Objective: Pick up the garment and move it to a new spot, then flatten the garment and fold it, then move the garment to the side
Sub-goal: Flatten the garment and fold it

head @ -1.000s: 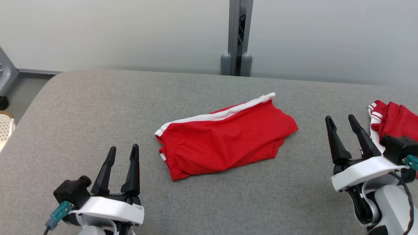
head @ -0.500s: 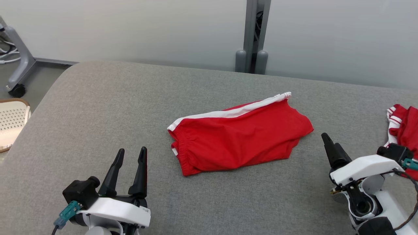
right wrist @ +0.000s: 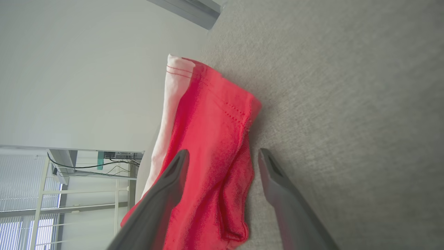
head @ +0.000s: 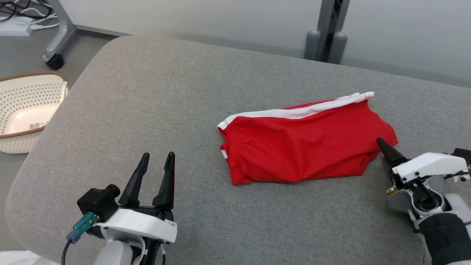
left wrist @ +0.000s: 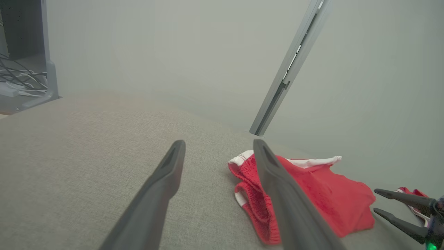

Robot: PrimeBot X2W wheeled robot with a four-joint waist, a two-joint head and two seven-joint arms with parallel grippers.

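Off the left edge of the grey padded table [head: 147, 92], a pale perforated basket [head: 22, 110] stands on the floor. At the table's near edge, toward its left corner, the left gripper [head: 158, 154] hovers above bare padding with its two dark fingers spread apart and nothing between them. The red shorts [head: 305, 147] lie right of the table's middle, clear of every edge. The gathered waistband faces left, a white stripe runs along the far side, and the leg hem points right. At that hem, near the right edge, the right gripper [right wrist: 223, 152] is turned on its side with its fingers wide apart and gripping nothing. In the right wrist view one finger is over the red cloth and the other over bare padding; whether either touches the cloth cannot be told.
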